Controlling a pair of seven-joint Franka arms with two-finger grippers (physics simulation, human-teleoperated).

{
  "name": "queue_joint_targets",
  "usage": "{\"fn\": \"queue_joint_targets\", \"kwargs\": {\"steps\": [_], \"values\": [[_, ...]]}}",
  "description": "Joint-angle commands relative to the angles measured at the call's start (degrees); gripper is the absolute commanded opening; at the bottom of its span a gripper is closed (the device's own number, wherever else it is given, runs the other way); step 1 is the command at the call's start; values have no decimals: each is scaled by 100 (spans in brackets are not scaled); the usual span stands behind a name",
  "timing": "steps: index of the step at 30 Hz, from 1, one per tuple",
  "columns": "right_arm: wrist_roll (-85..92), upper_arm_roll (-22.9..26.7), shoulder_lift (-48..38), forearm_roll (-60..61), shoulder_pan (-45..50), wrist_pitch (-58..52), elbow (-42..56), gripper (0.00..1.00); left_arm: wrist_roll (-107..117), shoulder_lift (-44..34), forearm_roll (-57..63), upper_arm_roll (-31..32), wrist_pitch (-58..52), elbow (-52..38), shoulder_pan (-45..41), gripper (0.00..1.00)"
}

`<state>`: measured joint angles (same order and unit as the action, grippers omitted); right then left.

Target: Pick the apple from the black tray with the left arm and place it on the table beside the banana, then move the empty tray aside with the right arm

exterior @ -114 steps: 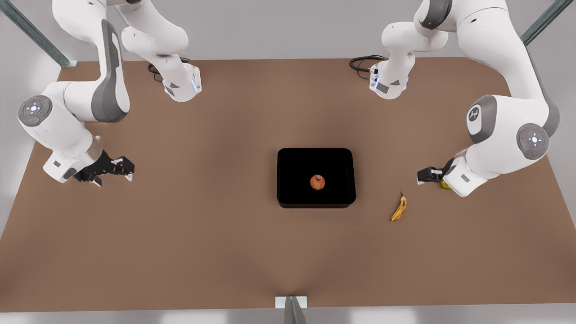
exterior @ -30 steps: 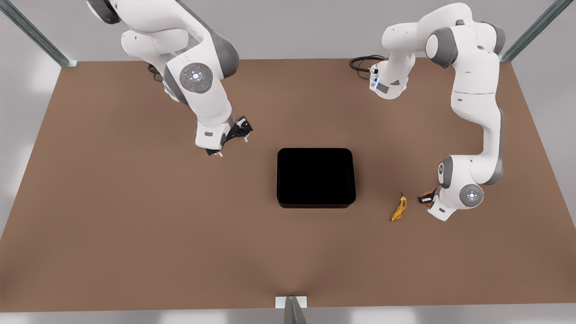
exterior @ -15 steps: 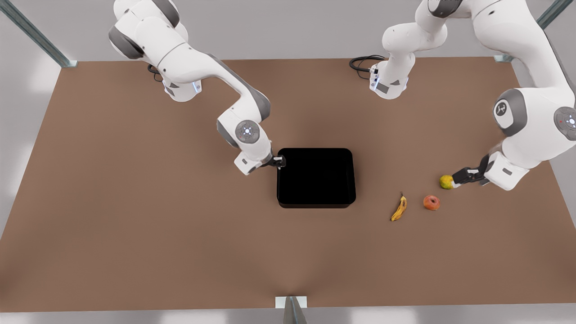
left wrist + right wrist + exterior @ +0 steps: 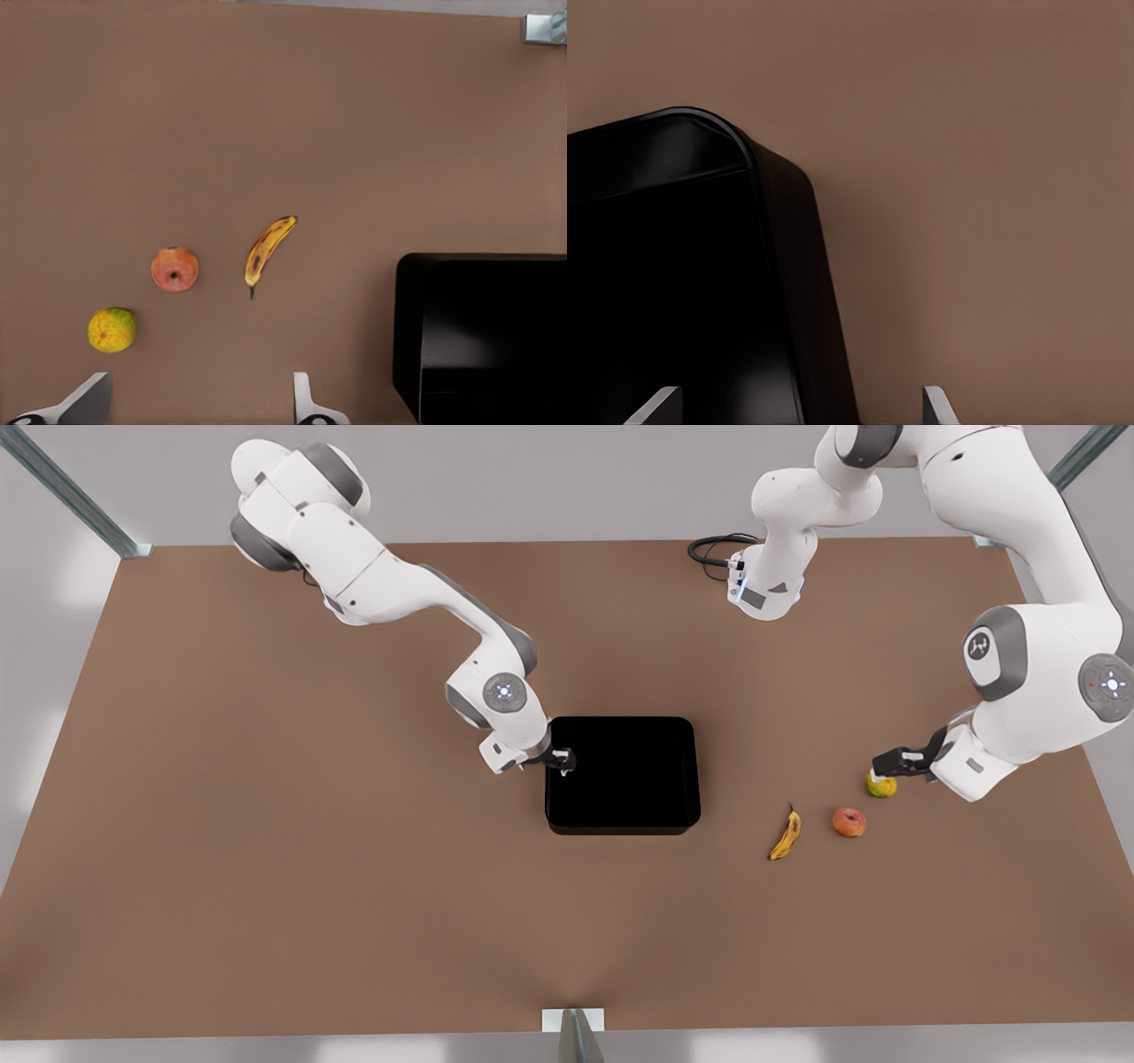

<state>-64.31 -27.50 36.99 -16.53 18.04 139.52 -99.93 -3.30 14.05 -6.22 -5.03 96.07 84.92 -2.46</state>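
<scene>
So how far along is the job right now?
Done: the apple lies on the table beside the banana, and the open left gripper is off it. In hand: the open right gripper straddles the empty black tray's rim. Left: closing on it and moving the tray aside.
</scene>
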Motion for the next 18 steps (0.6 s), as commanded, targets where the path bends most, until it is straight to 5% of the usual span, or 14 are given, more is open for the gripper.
{"fn": "queue_joint_targets", "kwargs": {"steps": [1,6,10,15,18], "values": [[-565,-27,80,-131,7,163,0,100,-329,10,7,2,-71,-28,0,100],[-346,-151,256,-131,7,163,-149,100,-312,54,16,-7,-71,-28,17,100],[-337,-142,440,-157,-55,163,-114,79,-312,80,165,-7,-71,-19,9,100],[-170,-133,449,-149,-99,163,-70,40,-285,89,174,-7,-71,-28,9,100],[-82,-142,449,-131,-99,154,-70,29,-285,89,174,-7,-71,-28,9,100]]}}
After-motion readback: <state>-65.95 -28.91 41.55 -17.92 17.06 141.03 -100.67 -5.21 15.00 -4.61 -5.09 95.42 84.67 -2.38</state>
